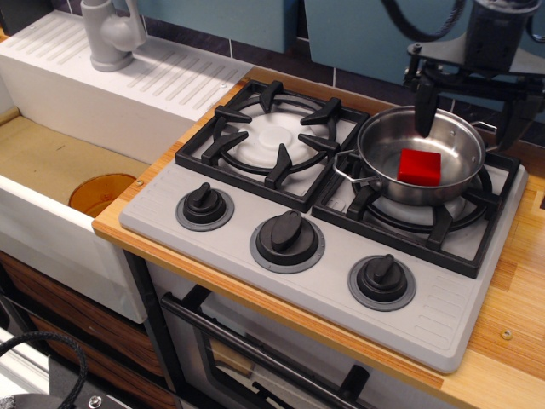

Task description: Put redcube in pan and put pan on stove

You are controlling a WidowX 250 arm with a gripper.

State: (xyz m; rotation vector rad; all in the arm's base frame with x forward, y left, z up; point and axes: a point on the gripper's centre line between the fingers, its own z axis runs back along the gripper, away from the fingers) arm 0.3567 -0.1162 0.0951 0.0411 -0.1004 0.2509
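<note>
Nearest the camera, well below and to the left of the gripper, the oven door handle point(255, 358) runs under the wooden counter edge point(255, 294). Just beyond it, three black knobs point(288, 237) sit in a row along the grey front of the stove point(213, 192), all of them lower left of the gripper. Farther in, the left burner grate point(277, 128) lies off to the gripper's left with its white disc bare. The right burner grate point(426, 217) is directly beneath the gripper and carries the pan point(379, 145), whose wire loop handle points toward the left burner. The redcube point(420, 167) rests flat on the pan's floor, just under the gripper and apart from both of its fingers. The gripper point(473, 119) hangs over the pan's far rim with its two dark fingers spread wide, one reaching down inside the pan's back wall, the other outside the rim on the right; nothing is between them. Far off to the gripper's left stand the white sink point(51, 162) with its orange drain and the grey faucet point(111, 34) behind it.
</note>
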